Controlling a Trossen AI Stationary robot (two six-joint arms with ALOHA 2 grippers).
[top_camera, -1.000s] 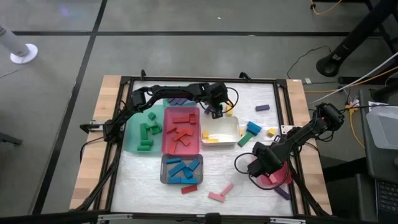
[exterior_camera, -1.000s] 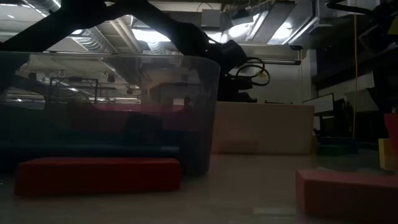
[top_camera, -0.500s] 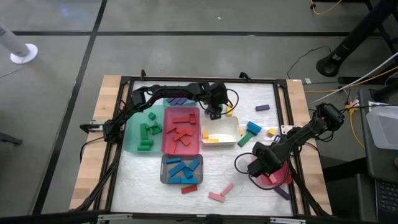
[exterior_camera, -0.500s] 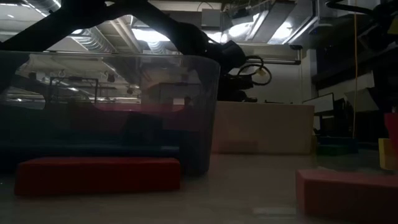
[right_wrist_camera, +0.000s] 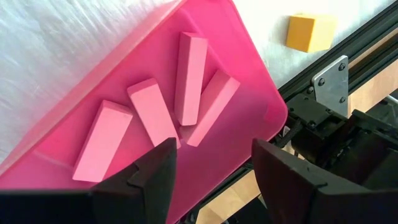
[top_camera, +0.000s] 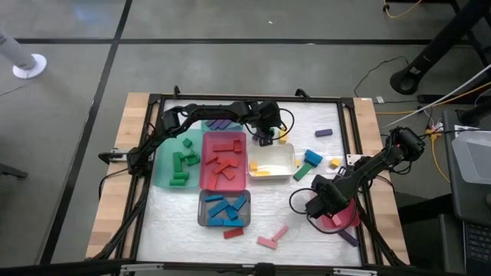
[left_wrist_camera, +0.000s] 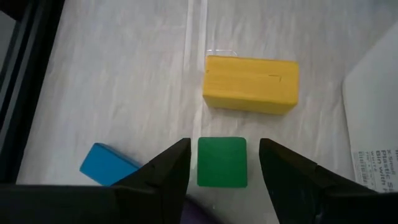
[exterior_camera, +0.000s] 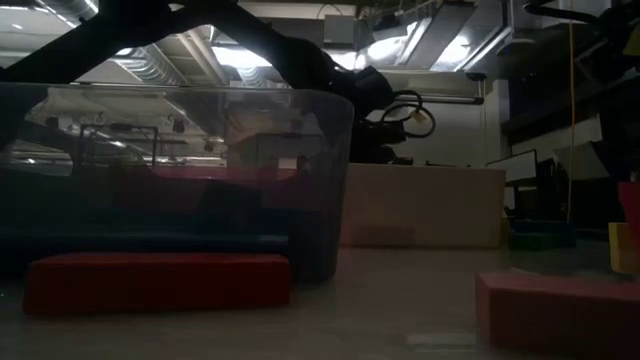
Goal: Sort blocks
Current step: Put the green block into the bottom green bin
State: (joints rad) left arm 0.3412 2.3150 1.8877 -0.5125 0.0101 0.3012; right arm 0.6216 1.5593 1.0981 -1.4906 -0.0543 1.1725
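Blocks: most already lie sorted in trays; loose ones remain on the table [top_camera: 192, 222] — a pink pair near the front edge, a red bar in front of the grey tray [top_camera: 224, 208], a few to the right of the white tray [top_camera: 271, 159].
Left gripper [left_wrist_camera: 222, 163]: hangs at the far side of the table, just behind the white tray; fingers spread and empty, straddling a green cube [left_wrist_camera: 221, 162].
Green cube: sits on the table squarely between the left fingers, a clear gap on each side; it is square, so no long axis matters here.
Neighbours: a yellow bar [left_wrist_camera: 250, 83] lies just beyond the cube, its long axis parallel to the fingers' line; a blue block [left_wrist_camera: 107, 165] lies off to one side, outside one finger.
Key relation: the cube is already centred in the left grip line, so closing should take it alone; the yellow bar is near but apart.
Right gripper [right_wrist_camera: 211, 168]: hovers over the pink tray [right_wrist_camera: 252, 62] at the front right, fingers parted and holding nothing; four pink bars [right_wrist_camera: 189, 78] lie in the tray.
Nearer arm: the left, by far, for the green cube.
Likely destination: the green tray [top_camera: 163, 175], at the left of the row.
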